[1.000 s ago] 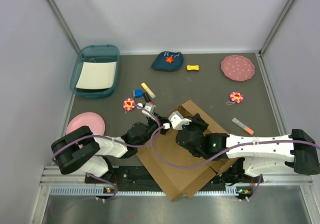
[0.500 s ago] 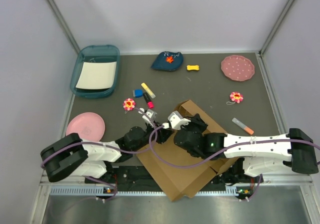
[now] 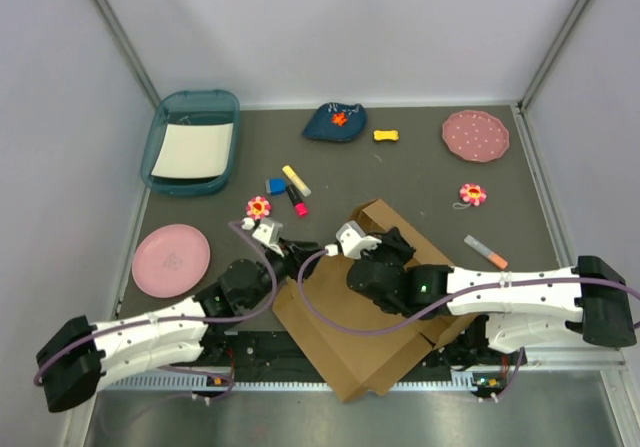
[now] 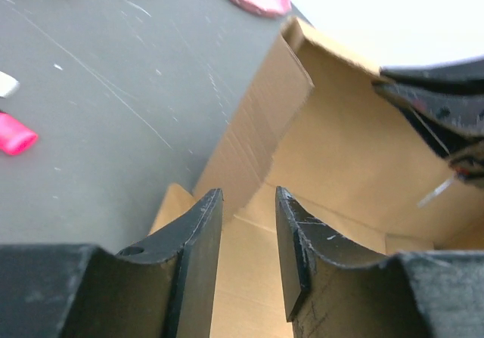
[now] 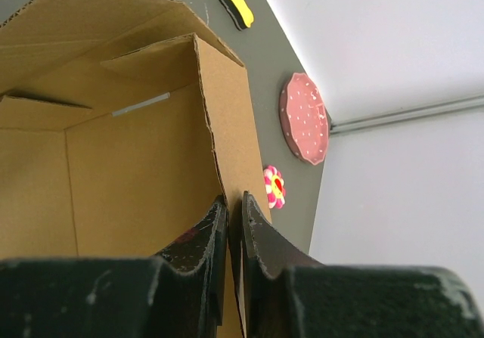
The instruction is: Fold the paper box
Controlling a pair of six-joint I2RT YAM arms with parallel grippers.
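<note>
Paper box (image 3: 345, 352) lies half-formed at 6 o'clock on the surface (image 3: 420, 172). Its near corner hangs past the front edge and its far walls are raised. Right gripper (image 5: 234, 228) is clamped on the upright wall at the box's 12 o'clock corner, likely to keep that wall standing while another panel gets folded. Left gripper (image 4: 248, 236) sits at the box's 10 o'clock edge, jaws parted with nothing between them, pointing along the left side wall. It looks lined up for a grab or push on that flap. Pink marker (image 3: 297, 205) and flower toy (image 3: 258, 207) lie apart at 11 o'clock. Pink plate (image 3: 171, 259) is at 9 o'clock, out of the way.
</note>
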